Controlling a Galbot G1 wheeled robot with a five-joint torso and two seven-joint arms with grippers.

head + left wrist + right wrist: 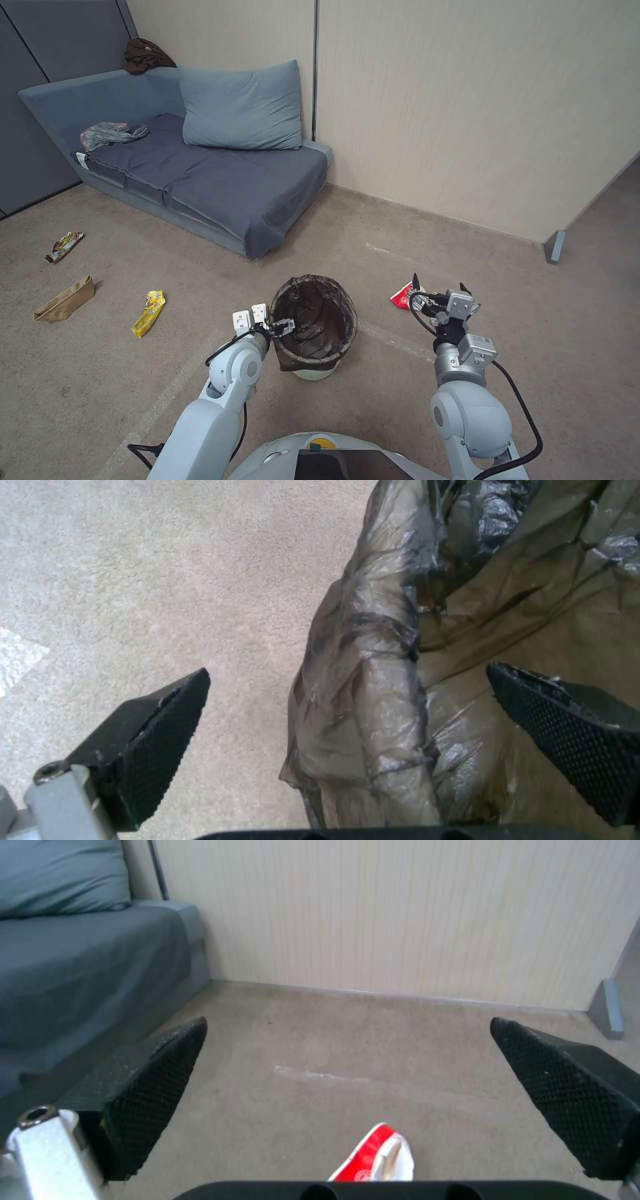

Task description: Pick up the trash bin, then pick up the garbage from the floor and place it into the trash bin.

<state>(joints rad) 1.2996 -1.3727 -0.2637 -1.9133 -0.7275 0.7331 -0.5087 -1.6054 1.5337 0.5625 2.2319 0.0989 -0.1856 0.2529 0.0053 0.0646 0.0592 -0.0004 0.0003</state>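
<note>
1. Trash bin (313, 327) stands upright on the carpet, centre of the head view, just ahead of the robot's base. The dark bag liner (373, 690) is folded over the rim; the white base shows below it. Inside is dark, so I can't tell whether anything lies in it.
2. Left gripper (283, 327) sits at the bin's left rim, fingers spread wide. In the left wrist view the lined rim runs between the two pads (167, 720), touching neither. One pad is outside over the carpet, the other over the bin's mouth.
3. Right gripper (440, 285) is raised to the right of the bin, well apart from it, fingers spread and holding nothing. It points toward the wall.
4. Red-and-white wrapper (403, 295) lies on the floor just beside and below the right gripper. The arm partly covers it in the head view, and it is cut off at the frame edge in the right wrist view (377, 1160).
5. Litter count on the floor: four pieces. Besides the red-and-white one there are a yellow wrapper (149, 313), a tan paper bag (65, 300) and a multicoloured wrapper (64, 245), all to the left, well apart from the bin.
6. Open room: bare carpet all round the bin. The sofa (220, 180) is behind it to the left, and the wall (467, 120) runs behind to the right, with a partition edge (555, 245) at far right.
7. On the sofa: one pillow (241, 107), one crumpled grey bag (110, 135), and one dark cloth (145, 55) on the backrest.
</note>
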